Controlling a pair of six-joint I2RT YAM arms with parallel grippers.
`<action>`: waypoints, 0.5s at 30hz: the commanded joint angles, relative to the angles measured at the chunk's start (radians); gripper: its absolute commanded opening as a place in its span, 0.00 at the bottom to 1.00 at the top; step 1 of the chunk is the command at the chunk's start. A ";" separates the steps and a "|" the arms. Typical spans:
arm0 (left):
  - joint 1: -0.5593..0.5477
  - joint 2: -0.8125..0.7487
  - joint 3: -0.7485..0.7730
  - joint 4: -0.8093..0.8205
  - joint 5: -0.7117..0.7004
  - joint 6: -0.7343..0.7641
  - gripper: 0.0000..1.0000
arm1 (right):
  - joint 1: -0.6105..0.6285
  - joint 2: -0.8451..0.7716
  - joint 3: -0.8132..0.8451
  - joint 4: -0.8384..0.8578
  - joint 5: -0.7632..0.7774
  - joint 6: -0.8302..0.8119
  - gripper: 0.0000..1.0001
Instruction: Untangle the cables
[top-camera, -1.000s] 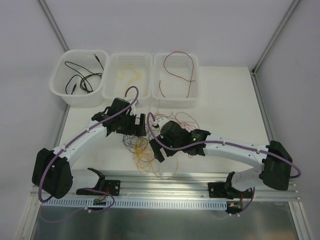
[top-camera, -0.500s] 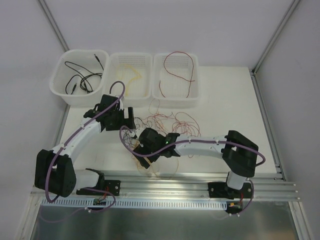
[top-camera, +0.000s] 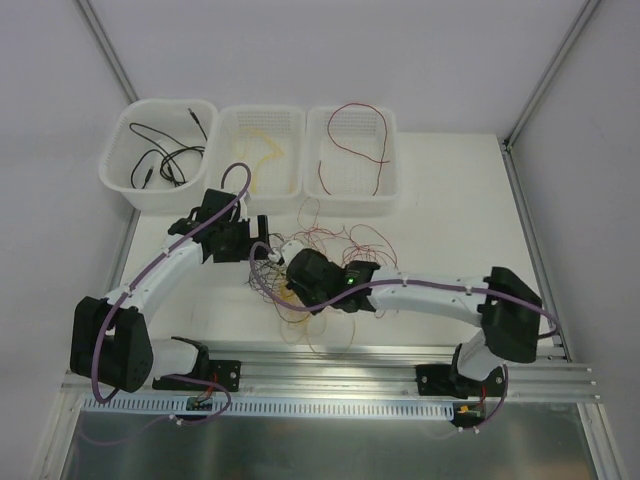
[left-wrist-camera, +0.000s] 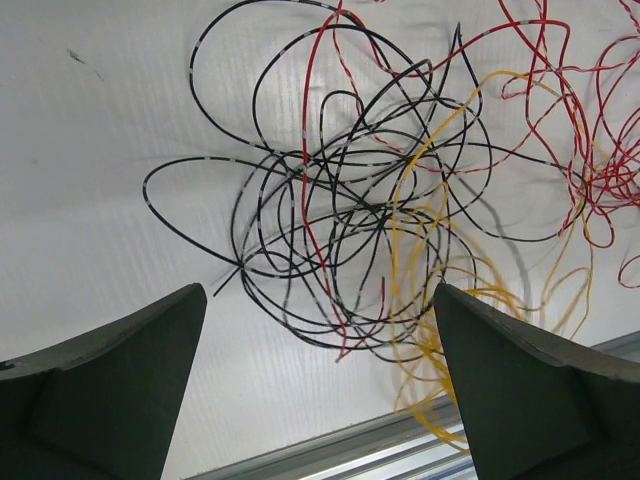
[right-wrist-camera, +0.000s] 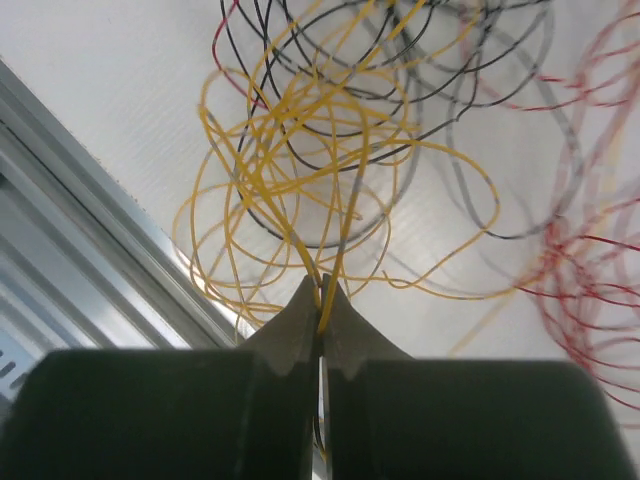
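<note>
The cables (top-camera: 318, 245) lie in a loose tangle mid-table. In the left wrist view black loops (left-wrist-camera: 340, 230) overlap yellow cables (left-wrist-camera: 440, 300), with red cables (left-wrist-camera: 590, 150) to the right. My left gripper (left-wrist-camera: 320, 400) hangs open above the back-left edge of the black loops, nothing between its fingers (left-wrist-camera: 110, 380). My right gripper (right-wrist-camera: 321, 300) is shut on a few yellow cables (right-wrist-camera: 300, 160), which rise out of the jaws into the yellow coil. From above, the right gripper (top-camera: 290, 275) sits over the tangle's near side and the left gripper (top-camera: 262, 250) is just to its left.
Three white baskets stand at the back: the left one (top-camera: 150, 198) holds black cables, the middle one (top-camera: 250, 190) yellow cables, the right one (top-camera: 350, 203) a red cable. An aluminium rail (top-camera: 340, 360) runs along the table's near edge, close to the yellow coil (right-wrist-camera: 80, 250).
My right gripper moved in over the yellow coil and closed on yellow strands. The left arm drew back to the left a second ago and has since stayed still, open.
</note>
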 joint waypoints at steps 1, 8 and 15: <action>-0.002 -0.001 0.033 -0.008 0.029 -0.004 0.99 | -0.012 -0.249 0.115 -0.126 0.142 -0.064 0.01; -0.002 0.005 0.030 -0.005 0.053 -0.004 0.99 | -0.049 -0.522 0.282 -0.260 0.325 -0.131 0.01; -0.002 0.017 0.031 0.004 0.090 -0.003 0.99 | -0.075 -0.649 0.268 -0.172 0.322 -0.115 0.01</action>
